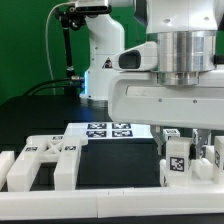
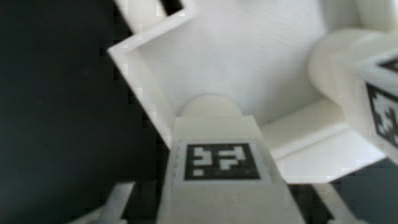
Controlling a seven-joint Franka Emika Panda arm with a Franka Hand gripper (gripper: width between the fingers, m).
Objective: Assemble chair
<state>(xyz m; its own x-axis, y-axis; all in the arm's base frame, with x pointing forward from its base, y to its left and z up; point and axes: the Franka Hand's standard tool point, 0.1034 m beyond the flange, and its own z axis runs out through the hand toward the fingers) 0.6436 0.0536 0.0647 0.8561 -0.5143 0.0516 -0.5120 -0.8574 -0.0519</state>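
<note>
Poised low at the exterior view's right with tool (image 1: 183, 150) straddling a tagged post (image 1: 177, 160), presumably for turning it in place; clamped or merely close, impossible to tell.

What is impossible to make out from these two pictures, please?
- Gripper, exterior view: its fingertips drop in among the tagged chair parts, so whether it is open, shut or gripping cannot be told.
- Marker board, exterior view: its tags are too small to read.
- Tagged post, wrist view: blurred, with one end cut off by the picture's edge.
- Second tagged part, wrist view: mostly cut off by the picture's edge.
</note>
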